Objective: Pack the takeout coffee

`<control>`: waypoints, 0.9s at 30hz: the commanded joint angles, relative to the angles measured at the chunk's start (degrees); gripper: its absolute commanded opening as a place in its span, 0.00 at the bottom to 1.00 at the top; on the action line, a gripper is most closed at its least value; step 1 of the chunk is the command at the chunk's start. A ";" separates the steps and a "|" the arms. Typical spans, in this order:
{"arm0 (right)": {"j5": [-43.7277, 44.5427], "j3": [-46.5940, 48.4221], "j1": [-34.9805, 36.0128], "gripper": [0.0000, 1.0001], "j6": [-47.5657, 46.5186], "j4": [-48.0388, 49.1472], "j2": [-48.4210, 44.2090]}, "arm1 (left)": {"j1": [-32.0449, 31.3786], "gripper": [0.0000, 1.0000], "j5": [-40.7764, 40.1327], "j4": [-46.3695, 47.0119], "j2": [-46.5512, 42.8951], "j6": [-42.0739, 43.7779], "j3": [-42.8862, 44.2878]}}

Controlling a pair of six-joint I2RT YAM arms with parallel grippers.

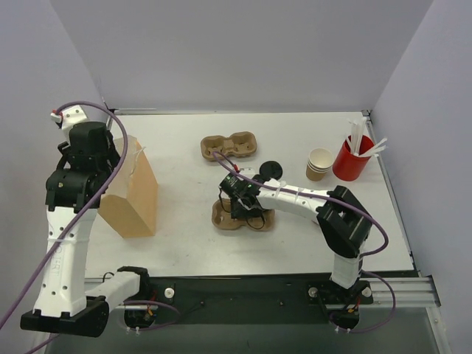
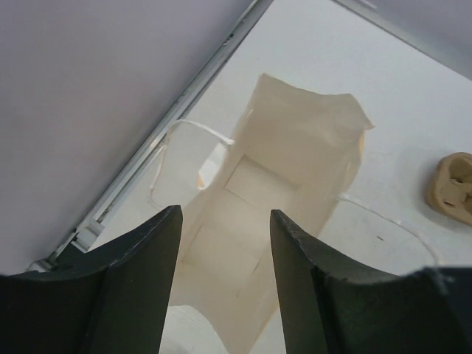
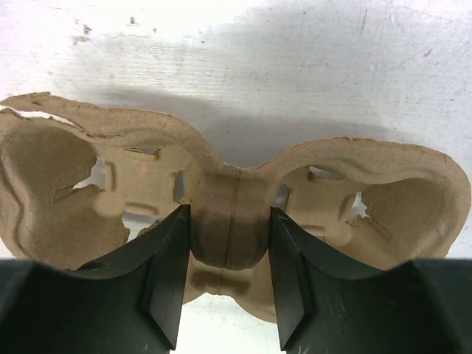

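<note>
the left gripper [image 2: 225,215] hangs over the open paper bag [image 2: 295,147], jaws released with nothing between them. the right gripper [image 3: 230,214] straddles the middle ridge of a cup tray [image 3: 398,199]; the jaws pinch it. the takeout coffee [image 1: 271,169] stands on the table at 1 o'clock from that tray, and only its black lid shows from above.

Pale lilac-grey walls [image 1: 243,51] enclose a white table [image 1: 184,243] with a dark near edge
</note>
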 commanded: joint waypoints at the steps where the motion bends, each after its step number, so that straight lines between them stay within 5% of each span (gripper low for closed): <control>1: -0.20 0.54 -0.50 0.38 -2.12 -0.63 -5.78 | 4.79 0.61 -0.95 -0.68 2.85 4.99 -2.15; 7: -1.43 0.54 -0.76 0.38 -3.26 -0.54 -8.15 | 11.39 0.60 2.92 1.87 8.83 9.39 -2.68; 21: -2.93 -0.33 -2.87 0.38 -4.67 -0.45 -13.51 | 14.65 0.50 10.05 5.12 18.07 11.77 -2.33; 25: -2.84 -0.25 -3.48 0.38 -5.19 -0.45 -15.62 | 15.00 0.14 11.01 6.26 18.25 12.03 -2.68; 27: -2.49 0.10 -3.75 0.38 -6.16 -0.45 -16.59 | 15.00 0.04 12.15 6.35 18.07 12.56 -1.55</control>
